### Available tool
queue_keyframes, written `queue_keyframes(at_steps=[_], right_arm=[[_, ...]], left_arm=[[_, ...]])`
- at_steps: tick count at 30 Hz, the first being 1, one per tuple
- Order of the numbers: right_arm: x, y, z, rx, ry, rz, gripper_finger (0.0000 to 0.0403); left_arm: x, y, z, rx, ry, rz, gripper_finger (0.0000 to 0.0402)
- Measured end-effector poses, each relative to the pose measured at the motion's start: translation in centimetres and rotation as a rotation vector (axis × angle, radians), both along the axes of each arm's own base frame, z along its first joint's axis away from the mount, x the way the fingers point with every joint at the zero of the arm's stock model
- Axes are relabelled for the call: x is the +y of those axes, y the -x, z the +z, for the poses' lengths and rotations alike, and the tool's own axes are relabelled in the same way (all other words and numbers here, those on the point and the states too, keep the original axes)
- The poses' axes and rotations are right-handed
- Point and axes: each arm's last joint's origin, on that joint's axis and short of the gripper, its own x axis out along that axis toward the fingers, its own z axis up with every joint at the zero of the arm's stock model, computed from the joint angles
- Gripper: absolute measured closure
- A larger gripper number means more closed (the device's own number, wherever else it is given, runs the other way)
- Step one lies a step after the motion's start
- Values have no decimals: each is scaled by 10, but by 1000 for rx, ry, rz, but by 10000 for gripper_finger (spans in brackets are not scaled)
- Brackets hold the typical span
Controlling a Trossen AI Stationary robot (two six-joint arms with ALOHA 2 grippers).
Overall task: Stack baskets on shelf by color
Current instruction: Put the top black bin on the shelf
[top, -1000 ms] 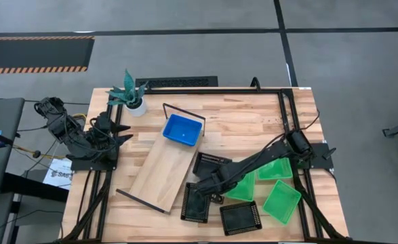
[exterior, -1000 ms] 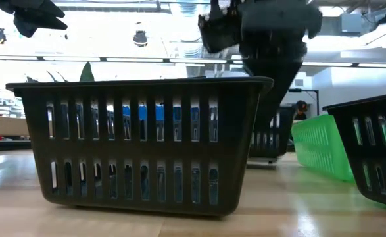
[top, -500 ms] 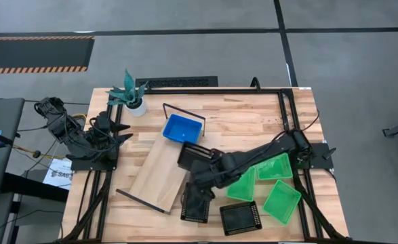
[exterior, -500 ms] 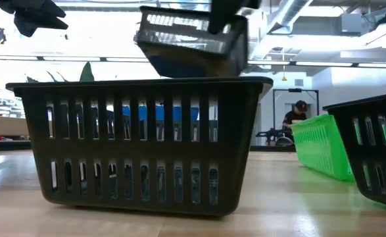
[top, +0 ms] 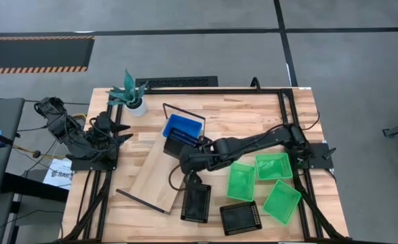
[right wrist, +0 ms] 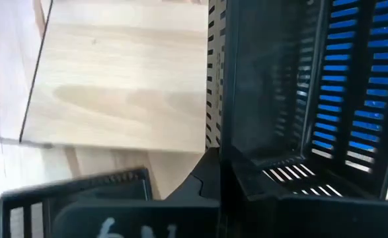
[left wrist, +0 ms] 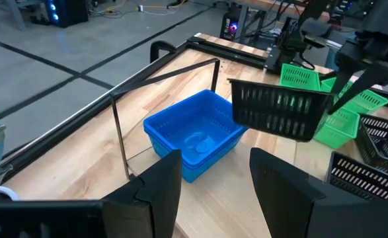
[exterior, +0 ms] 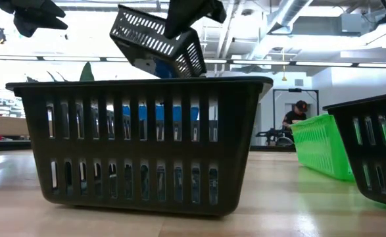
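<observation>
My right gripper reaches across the table and is shut on a black basket. It holds the basket in the air over the far end of the light-wood shelf, right beside the blue basket that rests on that end. The low view shows the held basket tilted, high above the table. Two more black baskets and three green ones sit on the tabletop. My left gripper waits open at the table's left edge. My right gripper holds the black basket by one side wall, near its rim, with the wall between the two fingers. The basket is lifted clear and tilted, its open side turned partly sideways. It hangs over the shelf next to the blue basket.
A potted plant stands near the table's far left corner. The shelf lies slantwise across the table, with black wire frames at both ends. A black basket fills the front of the low view. A person is in the room behind.
My right gripper has lifted one black basket off the table from beside the other black ones. It has carried the basket up and toward the far left, over the shelf and close to the blue basket. The basket has tipped from level to tilted.
</observation>
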Motion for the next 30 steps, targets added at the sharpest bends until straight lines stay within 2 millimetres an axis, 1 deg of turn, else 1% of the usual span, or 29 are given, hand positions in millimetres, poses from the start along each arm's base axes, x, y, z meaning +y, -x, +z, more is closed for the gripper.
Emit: queue_keyframes(at_steps=[6,9,20,27,30], right_arm=[[3,-14,-16,-18,-28,-6,393],[4,-17,-31,30,-29,-2,393],[-4,-22,-30,-5,-35,-23,392],[-3,-34,-53,19,-28,-21,392],[-5,-33,-60,60,-18,-20,392]], left_arm=[[0,0,0,-3,-3,5,232],[0,0,0,-3,-3,5,232],[0,0,0,-3,-4,5,232],[0,0,0,-2,-4,5,232],[0,0,0,-3,-4,6,232]])
